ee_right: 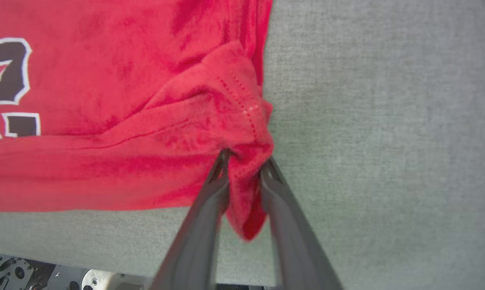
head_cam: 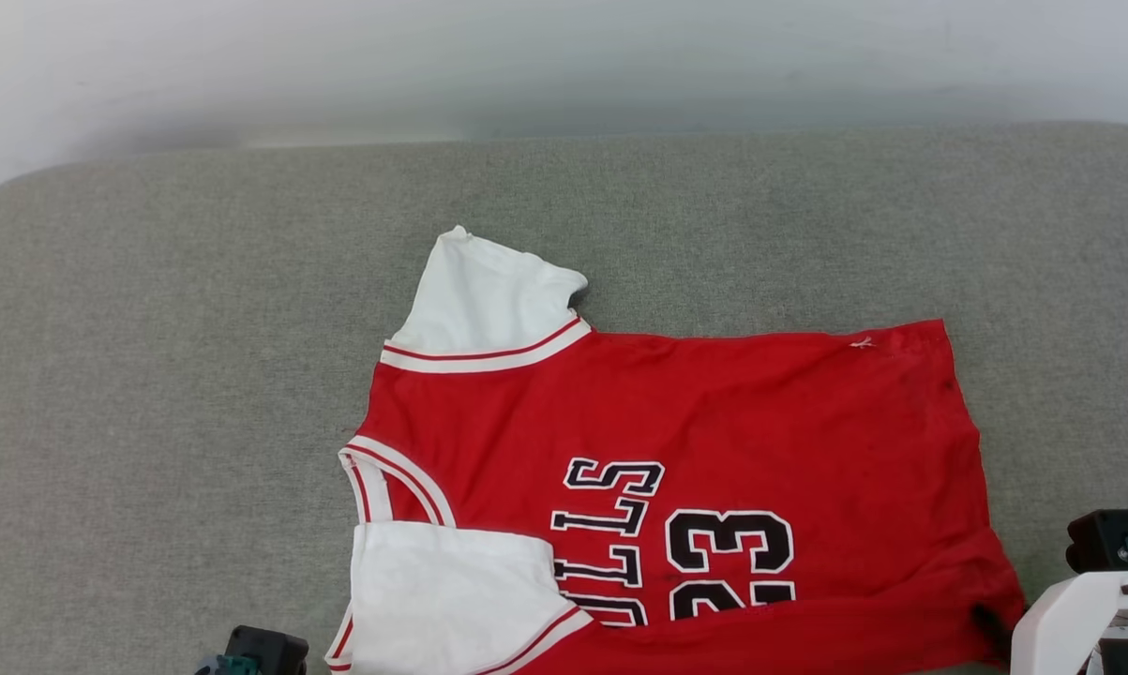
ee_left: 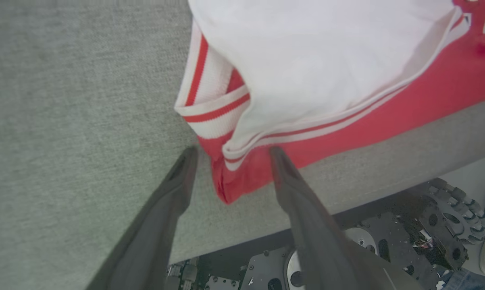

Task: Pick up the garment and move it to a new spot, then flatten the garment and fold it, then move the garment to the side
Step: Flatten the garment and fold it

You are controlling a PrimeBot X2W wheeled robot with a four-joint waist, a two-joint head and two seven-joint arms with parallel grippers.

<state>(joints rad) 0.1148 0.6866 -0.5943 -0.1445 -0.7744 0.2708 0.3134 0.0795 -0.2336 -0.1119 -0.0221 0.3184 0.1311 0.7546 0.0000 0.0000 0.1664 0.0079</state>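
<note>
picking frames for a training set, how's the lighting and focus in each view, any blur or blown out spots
Head view: soft even light, garment sharp, a faint shadow band on the wall. Left wrist view: white sleeve nearly washed out, left gripper soft up close. Right wrist view: hem stitching crisp, right gripper blurred toward the bottom edge.

Bright red, that was the garment (head_cam: pixel 714 422), with white sleeves (head_cam: pixel 488 295) edged in red-and-white striped trim! Black lettering (head_cam: pixel 610 544) outlined in white ran across the front, and the number 23 (head_cam: pixel 728 542) wore the same black with white edging. Beneath it the tabletop (head_cam: pixel 198 375) showed a speckled grey-green weave. Dark grey fingers on the left pincer (ee_left: pixel 232 150) and the right pincer (ee_right: pixel 245 159) alike.
</note>
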